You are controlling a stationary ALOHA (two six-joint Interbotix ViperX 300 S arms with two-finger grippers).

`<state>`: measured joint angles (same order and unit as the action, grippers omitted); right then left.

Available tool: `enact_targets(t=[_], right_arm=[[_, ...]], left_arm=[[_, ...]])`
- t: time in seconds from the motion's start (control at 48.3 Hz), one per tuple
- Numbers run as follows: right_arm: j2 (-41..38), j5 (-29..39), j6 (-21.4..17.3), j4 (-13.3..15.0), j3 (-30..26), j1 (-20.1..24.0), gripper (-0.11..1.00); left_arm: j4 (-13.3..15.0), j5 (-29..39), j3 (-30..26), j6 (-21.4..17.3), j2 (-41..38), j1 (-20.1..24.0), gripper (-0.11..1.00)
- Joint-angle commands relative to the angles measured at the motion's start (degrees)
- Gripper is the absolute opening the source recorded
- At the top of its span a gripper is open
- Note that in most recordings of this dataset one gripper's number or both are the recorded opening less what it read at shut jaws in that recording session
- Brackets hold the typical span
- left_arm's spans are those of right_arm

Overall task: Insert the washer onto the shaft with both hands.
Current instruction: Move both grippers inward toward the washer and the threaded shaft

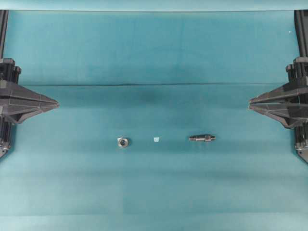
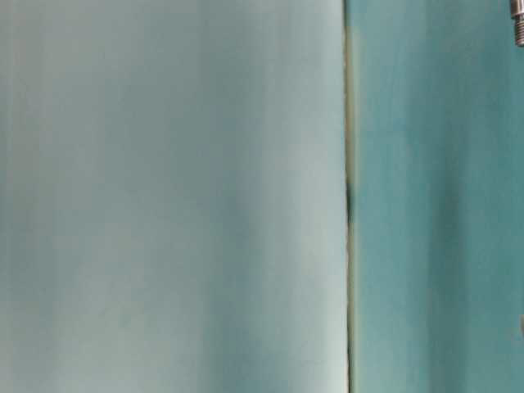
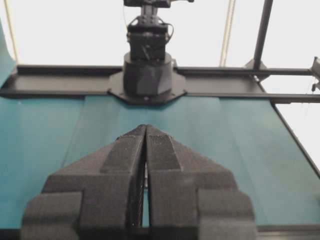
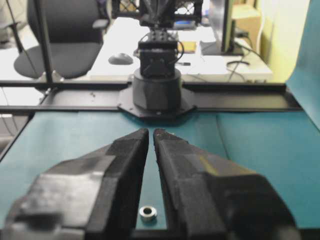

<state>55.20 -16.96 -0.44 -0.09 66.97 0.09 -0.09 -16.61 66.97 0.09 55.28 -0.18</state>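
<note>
1. A teal cloth covers the worktop [image 1: 154,53]; no container is in view, and the parts lie loose on the cloth.
2. The washer [image 1: 123,142] is a small silvery ring with slightly hexagonal sides and a dark centre hole. It lies flat, left of centre in the overhead view.
3. The shaft [image 1: 202,138] is a short dark grey rod with stepped diameters, lying on its side right of centre, well apart from the washer.
4. A tiny pale scrap [image 1: 156,139] lies between them.
5. The left claw [image 1: 54,103] sits at the left edge, its pointed fingers pressed together, holding nothing.
6. The right claw [image 1: 251,103] sits at the right edge, nearly closed with a thin slit, also empty.
7. Only the right wrist view shows the washer close up, low between the claw's fingers [image 4: 125,165].
8. The table-level view is blurred, mostly pale and teal bands.
</note>
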Motion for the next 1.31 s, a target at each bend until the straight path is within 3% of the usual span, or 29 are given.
enact_targets(t=[0.0, 0.083, 0.249, 0.456, 0.684, 1.284], right_arm=[[-0.4, 0.0, -0.3, -0.2, -0.3, 0.5, 0.0], [-0.4, 1.0, -0.8, -0.9, -0.4, 0.9, 0.05], [-0.4, 3.8, -3.8, -1.3, -0.6, 1.1, -0.08], [-1.6, 10.2, -6.8, -1.2, -2.5, 1.1, -0.09], [-5.4, 17.7, -7.8, -1.3, -5.4, 1.1, -0.09], [-23.0, 33.7, -8.2, -1.4, -13.8, 1.1, -0.09]], left_arm=[[-0.7, 1.6, -1.7, 1.8, -2.4, -1.0, 0.02], [-0.7, 3.5, -2.9, 3.0, -4.2, -1.3, 0.02], [-0.7, 5.3, -5.1, 3.6, -7.0, -1.8, 0.02], [-0.7, 10.5, -7.7, 3.7, -10.3, -1.8, 0.02], [-0.7, 18.6, -12.0, 3.7, -14.9, -1.8, 0.02], [-0.7, 32.3, -24.7, 3.5, -32.3, -1.9, 0.02]])
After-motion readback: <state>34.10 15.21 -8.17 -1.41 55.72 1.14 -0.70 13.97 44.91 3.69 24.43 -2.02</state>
